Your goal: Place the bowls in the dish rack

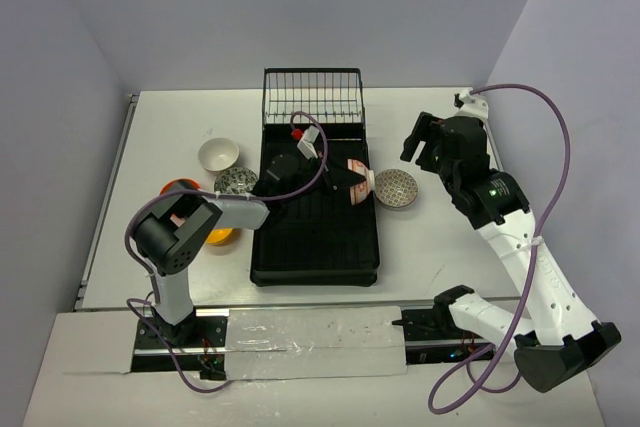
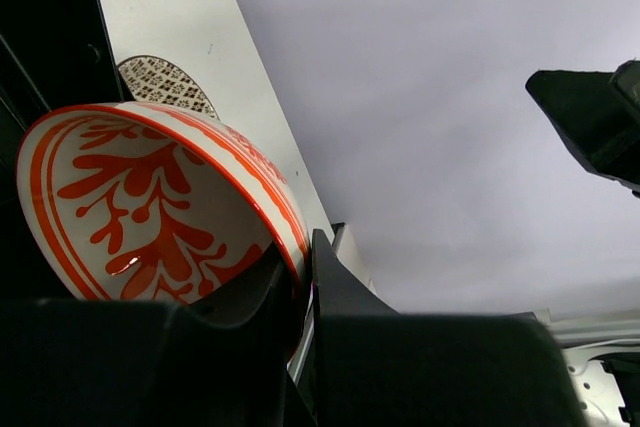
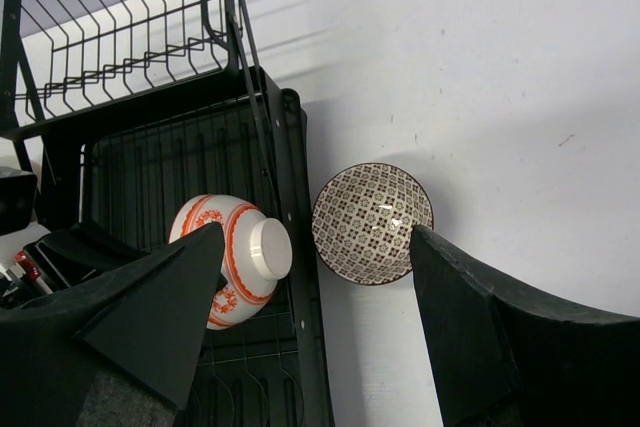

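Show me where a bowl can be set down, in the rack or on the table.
The dish rack's near half is bare ribs. The table right of it, nearer than the patterned bowl, is free. Left of the rack, four bowls crowd together.

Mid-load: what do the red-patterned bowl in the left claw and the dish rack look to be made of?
The red-patterned bowl looks like glazed ceramic: glossy inside with a bright highlight, thick rim; hard plastic can't be ruled out. The dish rack has a matte black ribbed tray, probably plastic; its upright basket is thin black wire, likely coated metal.
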You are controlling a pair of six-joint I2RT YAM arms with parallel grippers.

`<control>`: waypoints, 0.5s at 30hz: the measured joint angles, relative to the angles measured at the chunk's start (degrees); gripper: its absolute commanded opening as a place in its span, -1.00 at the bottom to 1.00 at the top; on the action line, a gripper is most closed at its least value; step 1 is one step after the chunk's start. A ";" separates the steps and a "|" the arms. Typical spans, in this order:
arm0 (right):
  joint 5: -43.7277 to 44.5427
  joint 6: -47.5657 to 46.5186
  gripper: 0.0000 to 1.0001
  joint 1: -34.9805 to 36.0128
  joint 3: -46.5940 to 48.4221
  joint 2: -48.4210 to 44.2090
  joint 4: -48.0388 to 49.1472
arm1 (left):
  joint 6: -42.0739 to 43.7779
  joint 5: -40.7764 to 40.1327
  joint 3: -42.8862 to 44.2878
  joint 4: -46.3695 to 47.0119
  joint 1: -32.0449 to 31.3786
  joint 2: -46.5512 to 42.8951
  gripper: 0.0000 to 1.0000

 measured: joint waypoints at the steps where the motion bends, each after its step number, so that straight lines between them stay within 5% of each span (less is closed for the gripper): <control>1: 0.02 -0.11 0.65 0.07 0.00 0.00 0.07 | 0.02 0.31 0.13 0.28 0.02 0.26 -0.99; 15: 0.13 -0.39 0.65 0.33 -0.83 -0.81 0.83 | -0.98 1.66 -1.53 4.09 0.24 1.05 -0.99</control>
